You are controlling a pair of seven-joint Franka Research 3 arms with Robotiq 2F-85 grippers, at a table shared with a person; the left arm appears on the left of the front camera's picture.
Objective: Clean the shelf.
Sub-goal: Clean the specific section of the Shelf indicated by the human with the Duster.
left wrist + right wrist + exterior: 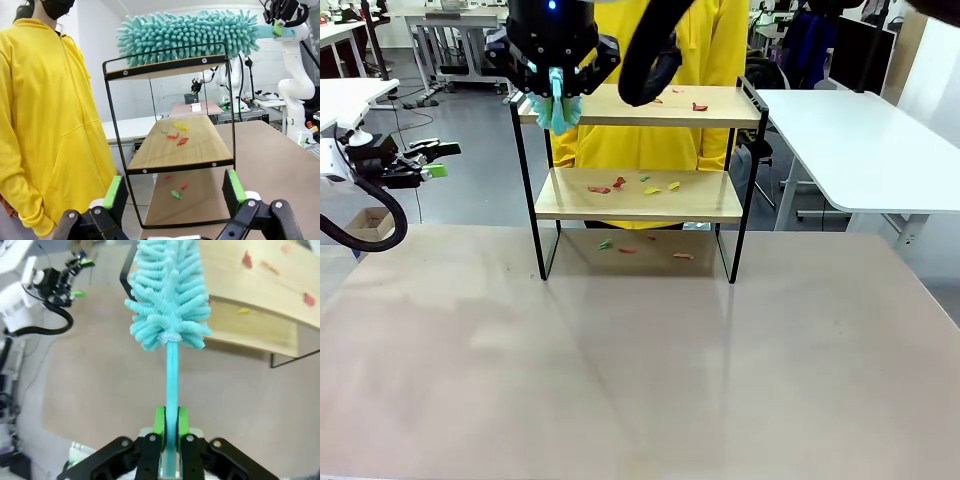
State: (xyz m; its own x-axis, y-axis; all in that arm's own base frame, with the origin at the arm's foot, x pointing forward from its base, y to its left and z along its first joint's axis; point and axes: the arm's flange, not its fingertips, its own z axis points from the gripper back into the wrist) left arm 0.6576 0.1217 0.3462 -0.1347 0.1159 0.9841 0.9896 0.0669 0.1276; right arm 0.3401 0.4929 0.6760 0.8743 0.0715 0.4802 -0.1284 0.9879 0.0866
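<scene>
Because scraps are littering the shelf, standing at the far edge of the table, the right gripper is clamping the duster, head laid on the top board for sweeping; the left gripper is hanging wide open, clear.

- The left arm comes in low at the robot's left edge, with a black hose looping under its wrist.
- The left gripper hangs far out to the left and points sideways toward the middle.
- Its jaws stand spread wide, with nothing between the green pads.
- The right arm rises upright and white, bending over at the top.
- The right gripper is held high, left of the middle.
- Its jaws are pressed tight on the thin handle of a teal duster.
</scene>
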